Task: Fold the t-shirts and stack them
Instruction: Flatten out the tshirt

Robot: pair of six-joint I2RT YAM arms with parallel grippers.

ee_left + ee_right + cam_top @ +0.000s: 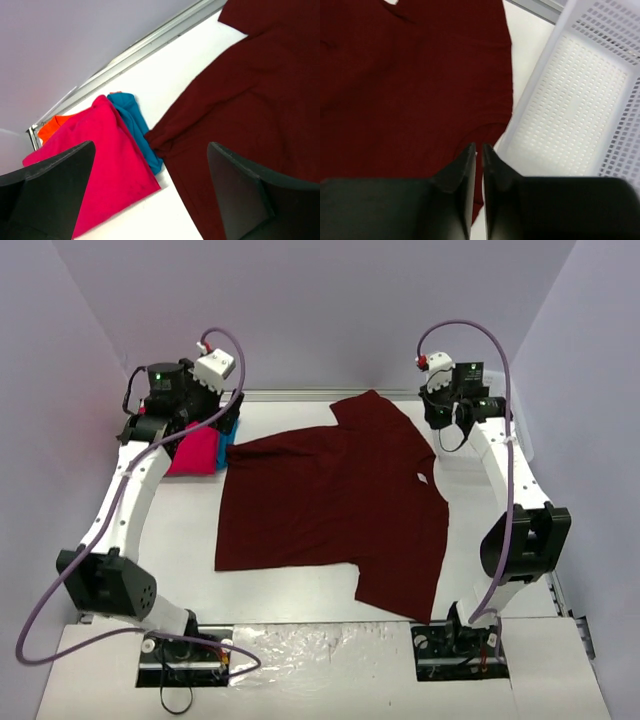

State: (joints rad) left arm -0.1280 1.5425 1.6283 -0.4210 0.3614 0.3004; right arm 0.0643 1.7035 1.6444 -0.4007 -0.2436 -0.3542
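- top external view: a large dark maroon cloth t-shirt lies spread and unfolded across the middle of the white tabletop. its small white neck label sits toward the right of the frame.
- a folded bright pink t-shirt sits at the upper left of that view. it lies over a teal blue t-shirt, with an orange t-shirt peeking out behind.
- the left hand is spread wide with nothing between its fingers. it hovers over a bunched maroon corner that seems to touch the teal shirt.
- the right hand has its fingers pressed together with nothing visibly pinched. it is over the maroon edge just beside a white plastic mesh basket.
- the step looks like taking hold for the first fold.
- the right hand would need to spread before dropping onto the cloth.
- the left should pinch maroon cloth only, staying clear of the teal.
- lifting both sides evenly should keep the crease straight.
- the basket is mostly hidden behind the right arm in the top view.
- only a sliver of the orange shirt shows.
- i cannot tell whether the bunched corner is doubled under, or how high either hand sits above the cloth.
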